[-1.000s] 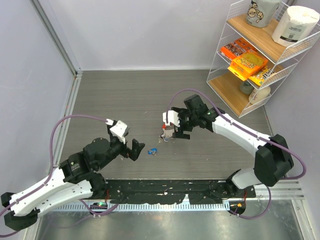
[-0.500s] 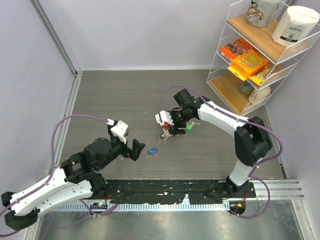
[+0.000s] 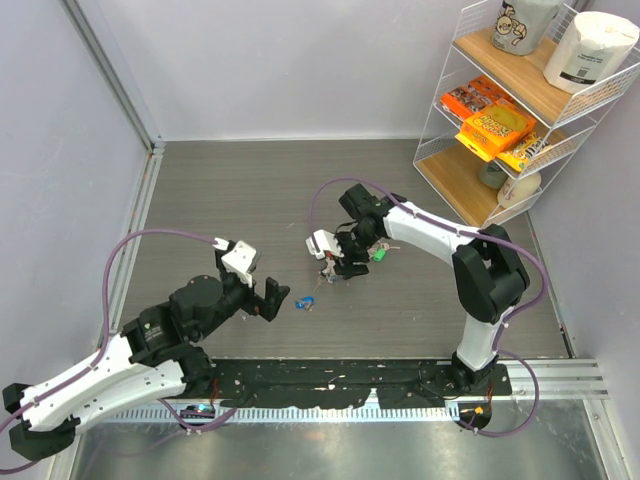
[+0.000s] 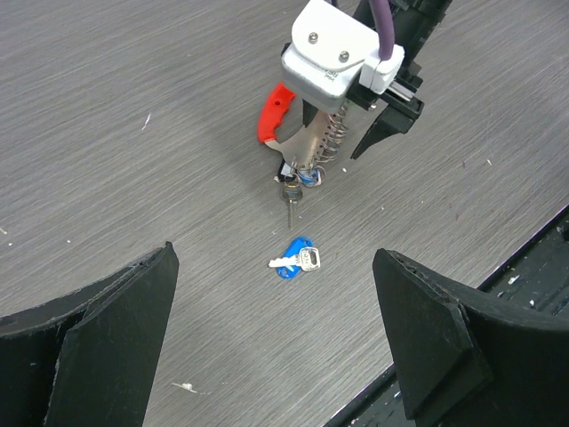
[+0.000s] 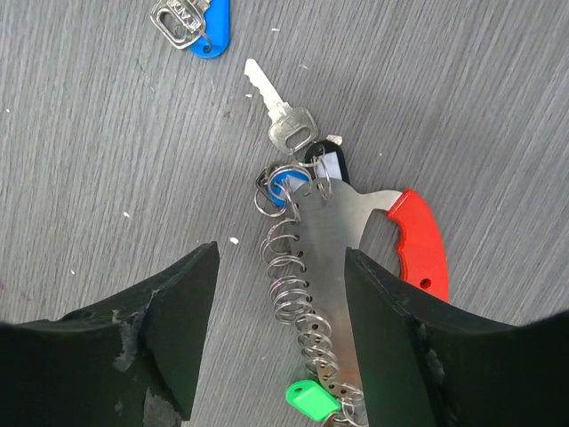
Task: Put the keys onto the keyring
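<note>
The keyring (image 5: 333,240) is a flat silvery plate with a red grip (image 5: 418,240) and a wire coil along one edge. It lies on the table with a plain silver key (image 5: 283,116) and a green tag (image 5: 311,398) hanging from it. My right gripper (image 5: 280,267) straddles the plate, jaws partly closed. The right finger is at the plate's edge and a gap shows beside the coil. A blue-headed key (image 4: 296,258) lies loose on the table just in front of it. My left gripper (image 4: 273,260) hovers wide open to the left of that blue key (image 3: 306,302), holding nothing.
A white wire shelf (image 3: 520,170) with orange snack boxes (image 3: 495,125) and a paper roll (image 3: 595,50) stands at the back right. Grey walls close the left and far sides. The arms' black base rail (image 3: 340,385) runs along the near edge.
My right gripper has shifted left and down over the keyring, and its jaws have narrowed round the plate. The green tag now shows beside it. The left arm has not moved.
</note>
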Robot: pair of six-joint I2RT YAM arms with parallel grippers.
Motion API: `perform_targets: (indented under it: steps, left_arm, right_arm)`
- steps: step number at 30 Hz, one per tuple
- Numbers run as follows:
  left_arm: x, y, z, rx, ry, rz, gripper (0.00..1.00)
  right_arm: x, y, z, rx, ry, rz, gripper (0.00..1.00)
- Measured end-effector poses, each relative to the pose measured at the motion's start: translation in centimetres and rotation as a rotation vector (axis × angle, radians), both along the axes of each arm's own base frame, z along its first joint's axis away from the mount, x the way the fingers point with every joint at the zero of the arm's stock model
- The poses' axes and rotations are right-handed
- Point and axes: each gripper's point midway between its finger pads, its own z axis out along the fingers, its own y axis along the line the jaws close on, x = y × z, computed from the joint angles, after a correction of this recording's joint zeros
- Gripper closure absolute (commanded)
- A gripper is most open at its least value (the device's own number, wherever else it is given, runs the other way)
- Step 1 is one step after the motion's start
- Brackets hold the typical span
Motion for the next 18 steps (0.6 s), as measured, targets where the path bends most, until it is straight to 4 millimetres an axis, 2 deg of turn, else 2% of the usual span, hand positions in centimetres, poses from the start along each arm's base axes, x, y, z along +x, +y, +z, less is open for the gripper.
perform_targets:
  steps: [10,18]
  left_arm:
    - [0.0,0.0,0.0,0.000,0.000,0.000,0.01]
    - [0.0,0.0,0.0,0.000,0.000,0.000,0.01]
  right_arm:
    - [0.7,1.1,-0.7,-0.029,0.000,0.024,0.44]
    - [0.4,1.0,-2.0,-0.077,0.031,0.042,0.49]
